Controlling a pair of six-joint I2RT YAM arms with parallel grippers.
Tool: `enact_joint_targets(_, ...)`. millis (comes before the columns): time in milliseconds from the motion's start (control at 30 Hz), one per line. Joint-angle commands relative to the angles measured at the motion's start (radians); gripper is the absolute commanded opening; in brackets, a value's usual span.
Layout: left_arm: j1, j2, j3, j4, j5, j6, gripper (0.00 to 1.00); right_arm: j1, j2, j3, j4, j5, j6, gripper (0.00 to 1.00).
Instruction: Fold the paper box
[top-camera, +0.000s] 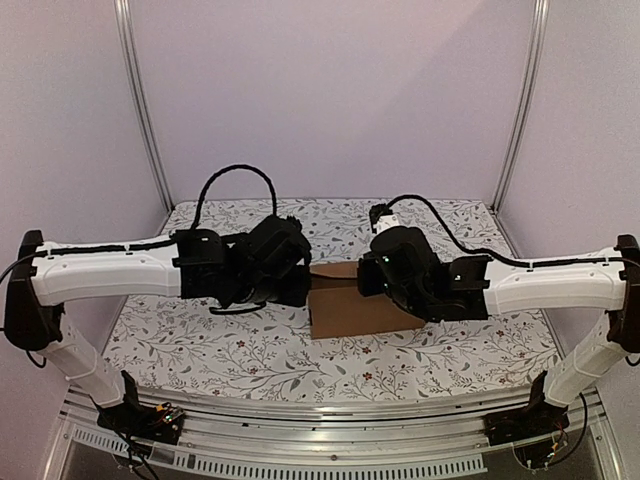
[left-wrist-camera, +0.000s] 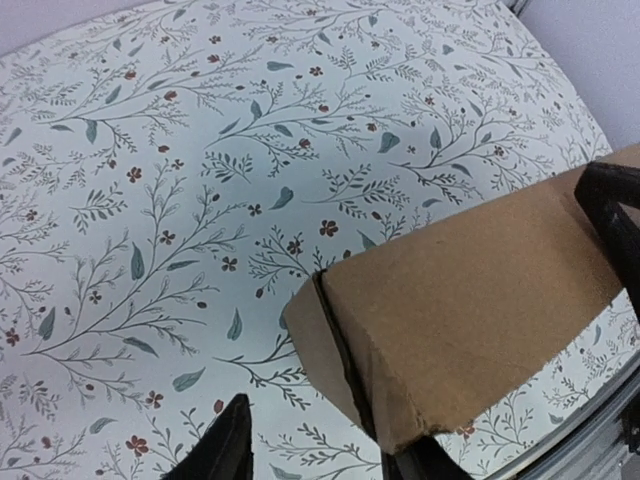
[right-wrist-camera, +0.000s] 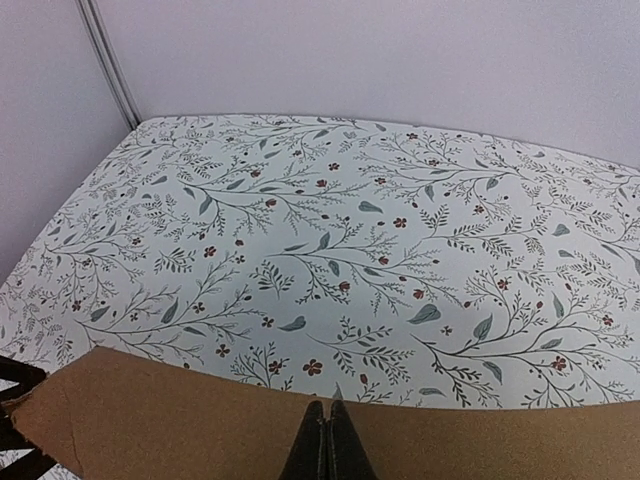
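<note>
The paper box (top-camera: 350, 305) is plain brown cardboard, folded into a shallow closed shape at the middle of the table between both arms. My left gripper (top-camera: 298, 282) is at its left end. In the left wrist view the left gripper (left-wrist-camera: 320, 438) is open, with the box's corner (left-wrist-camera: 400, 400) lying over the right finger and the left finger (left-wrist-camera: 222, 450) clear of it. My right gripper (top-camera: 372, 272) is over the box's top at its back edge. In the right wrist view its fingers (right-wrist-camera: 327, 440) are shut tight against the cardboard panel (right-wrist-camera: 180, 420), with nothing visible between them.
A floral tablecloth (top-camera: 240, 350) covers the table. White walls and metal frame posts (top-camera: 145, 110) close in the back and sides. The right gripper's black body (left-wrist-camera: 615, 215) shows at the box's far end in the left wrist view.
</note>
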Motion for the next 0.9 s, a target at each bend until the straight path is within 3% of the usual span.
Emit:
enact_joint_targets(0, -0.018, -0.039, -0.077, -0.076, 0.224, 0.032, 0.49, 0.013, 0.051, -0.064, 0.002, 0.022, 0.043, 0.0)
enact_joint_targets(233, -0.002, -0.173, -0.161, 0.007, 0.317, 0.054, 0.61, 0.014, 0.06, -0.13, 0.058, 0.035, 0.065, 0.0)
enact_joint_targets(700, 0.123, -0.358, -0.211, 0.183, 0.518, 0.125, 0.66, 0.014, 0.089, -0.108, 0.075, 0.035, 0.013, 0.0)
enact_joint_targets(767, 0.162, -0.38, -0.212, 0.209, 0.531, 0.14, 0.59, 0.013, 0.093, -0.108, 0.095, 0.029, 0.005, 0.0)
enact_joint_targets(867, 0.237, -0.375, -0.222, 0.291, 0.649, 0.153, 0.41, 0.014, 0.099, -0.105, 0.11, 0.017, -0.006, 0.0)
